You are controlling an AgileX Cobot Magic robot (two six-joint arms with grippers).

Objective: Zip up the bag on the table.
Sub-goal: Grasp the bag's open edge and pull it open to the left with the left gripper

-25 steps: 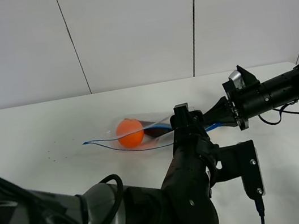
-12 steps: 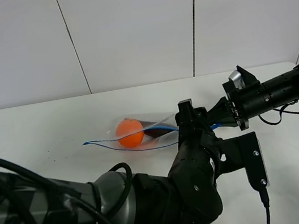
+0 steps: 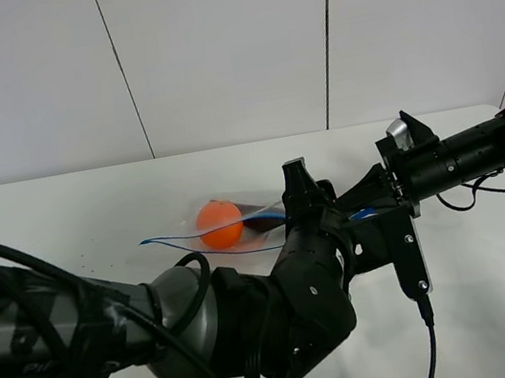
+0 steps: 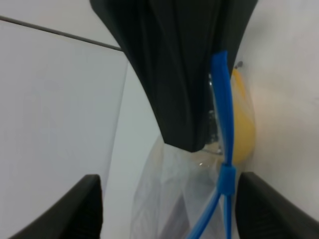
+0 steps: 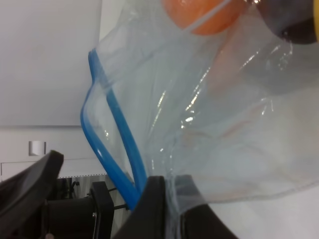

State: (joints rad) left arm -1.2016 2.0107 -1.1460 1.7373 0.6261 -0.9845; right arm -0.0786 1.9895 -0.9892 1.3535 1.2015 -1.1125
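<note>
The clear bag (image 3: 239,222) lies on the white table (image 3: 64,220), with an orange (image 3: 218,222) and a dark eggplant (image 5: 294,25) inside it. Its blue zipper strip (image 4: 222,99) runs past a yellow pear (image 4: 243,124) to the slider (image 4: 227,177). My right gripper (image 3: 375,196) is shut on the bag's right end, and the plastic is pinched at its fingers (image 5: 154,199). My left gripper (image 4: 169,191) is open, its two fingers standing apart on either side of the zipper strip. In the exterior high view the left arm (image 3: 298,288) covers the bag's right part.
The bulky left arm and its cable (image 3: 430,334) fill the near middle of the table. The right arm (image 3: 488,149) reaches in from the right edge. White wall panels (image 3: 219,49) stand behind the table.
My left wrist has turned and shifted a little left toward the bag, and its fingers have come closer together. The right gripper and the bag have not moved.
</note>
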